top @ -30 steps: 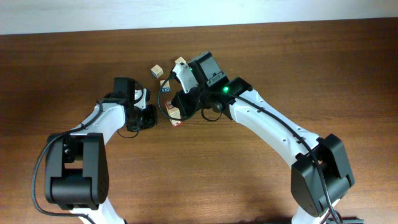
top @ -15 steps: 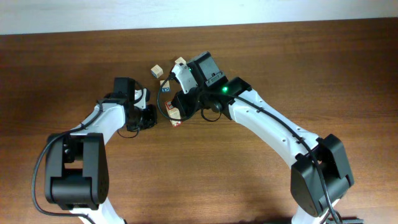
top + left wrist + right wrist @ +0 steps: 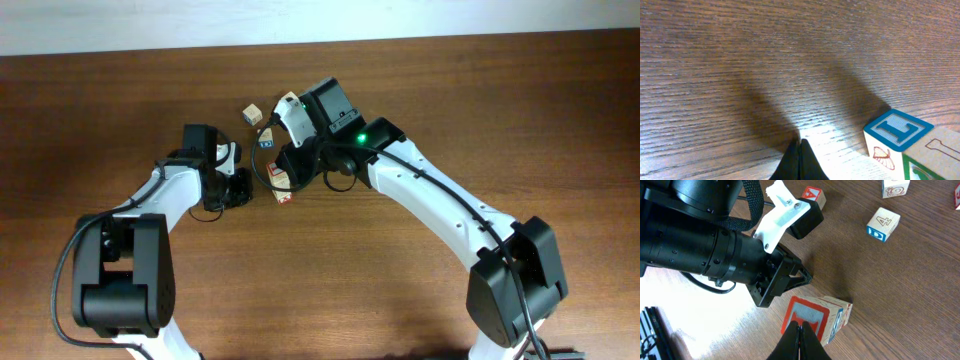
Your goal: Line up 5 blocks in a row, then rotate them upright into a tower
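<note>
The block with the red-edged face [image 3: 808, 316] sits on the table [image 3: 900, 290] between both arms. The right gripper [image 3: 799, 330], fingers together, is raised above it — push slowly so it turns, not slides. The left gripper [image 3: 800, 150] is pinched together too — empty.

Arms: two, left arm [image 3: 160, 195] and right arm [image 3: 430, 195], one gripper each: left gripper [image 3: 800, 150], right gripper [image 3: 800, 332]. Table [image 3: 500, 90]: one. Wooden cubes, right wrist view: at least four, namely red-framed cube [image 3: 807, 316], "4" cube [image 3: 883, 224], red "A" cube [image 3: 812, 195], swirl cube [image 3: 895, 187], plus one red sliver at the frame edge. Left wrist view: blue "L" cube [image 3: 897, 131] and one tan neighbour [image 3: 942, 150], two clear
</note>
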Motion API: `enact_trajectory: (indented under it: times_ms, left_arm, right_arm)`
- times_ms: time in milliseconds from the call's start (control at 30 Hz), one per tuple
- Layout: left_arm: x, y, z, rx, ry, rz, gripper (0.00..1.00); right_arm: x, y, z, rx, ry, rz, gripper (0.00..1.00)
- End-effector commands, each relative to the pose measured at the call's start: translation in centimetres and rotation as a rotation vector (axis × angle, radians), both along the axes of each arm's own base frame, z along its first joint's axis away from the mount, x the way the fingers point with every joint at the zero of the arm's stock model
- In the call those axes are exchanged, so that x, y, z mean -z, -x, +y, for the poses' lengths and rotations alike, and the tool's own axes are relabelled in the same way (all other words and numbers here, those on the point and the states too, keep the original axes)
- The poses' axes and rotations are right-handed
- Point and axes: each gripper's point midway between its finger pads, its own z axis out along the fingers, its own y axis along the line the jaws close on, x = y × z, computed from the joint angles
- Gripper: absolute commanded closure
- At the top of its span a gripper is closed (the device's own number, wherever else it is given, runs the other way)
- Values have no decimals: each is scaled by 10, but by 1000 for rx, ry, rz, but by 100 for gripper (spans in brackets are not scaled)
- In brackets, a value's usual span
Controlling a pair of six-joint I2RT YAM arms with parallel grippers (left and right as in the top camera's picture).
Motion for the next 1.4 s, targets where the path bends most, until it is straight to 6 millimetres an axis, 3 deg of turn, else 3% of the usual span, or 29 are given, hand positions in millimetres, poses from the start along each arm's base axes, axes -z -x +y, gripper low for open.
enact_trajectory:
  times_ms: [0, 133, 200, 267, 400, 467, 500, 600, 633, 700, 733, 767, 800, 933, 1167, 1367]
  left_arm:
    - [8, 4, 14, -28, -66, 22, 100]
    - [2, -1, 21, -16, -77, 3, 100]
    - [-36, -15, 43, -9, -94, -55, 100]
    - [-69, -22, 61, -32, -150, -106, 100]
    - [-157, -26, 96, -90, -281, -262, 100]
    - [-199, -19, 102, -116, -307, -350, 100]
    - [-218, -14, 102, -124, -312, -397, 100]
    - [-269, 6, 101, -144, -315, -531, 84]
    - [-282, 14, 100, -149, -316, -566, 66]
    - [-302, 26, 99, -156, -316, -619, 39]
    - [-309, 33, 98, -159, -317, -638, 28]
    - [-313, 40, 98, -160, -317, -644, 0]
    - [-316, 47, 97, -160, -317, -646, 1]
    - [-314, 64, 96, -156, -316, -615, 1]
    - [-313, 64, 96, -155, -316, -610, 1]
    - [-313, 64, 96, -155, -316, -610, 1]
  right_arm:
    - [-8, -3, 6, -18, 8, -27, 96]
    - [-37, -8, 1, -30, 44, -78, 96]
    - [-87, -19, -19, 26, 119, -165, 95]
    - [-120, -22, -34, 55, 122, -201, 88]
    - [-173, -22, -70, 125, 114, -231, 71]
    - [-195, -18, -92, 165, 113, -237, 65]
    - [-206, -15, -103, 183, 112, -241, 57]
    - [-234, 0, -137, 245, 119, -256, 34]
    - [-244, 7, -151, 277, 133, -268, 30]
    - [-257, 20, -172, 320, 153, -286, 20]
    - [-264, 28, -183, 345, 166, -297, 17]
    - [-269, 38, -195, 370, 183, -306, 9]
    - [-276, 42, -202, 394, 185, -327, 2]
    - [-309, 77, -217, 426, 126, -409, 2]
    - [-361, 151, -242, 452, 19, -582, 2]
    - [-391, 219, -265, 466, -74, -722, 2]
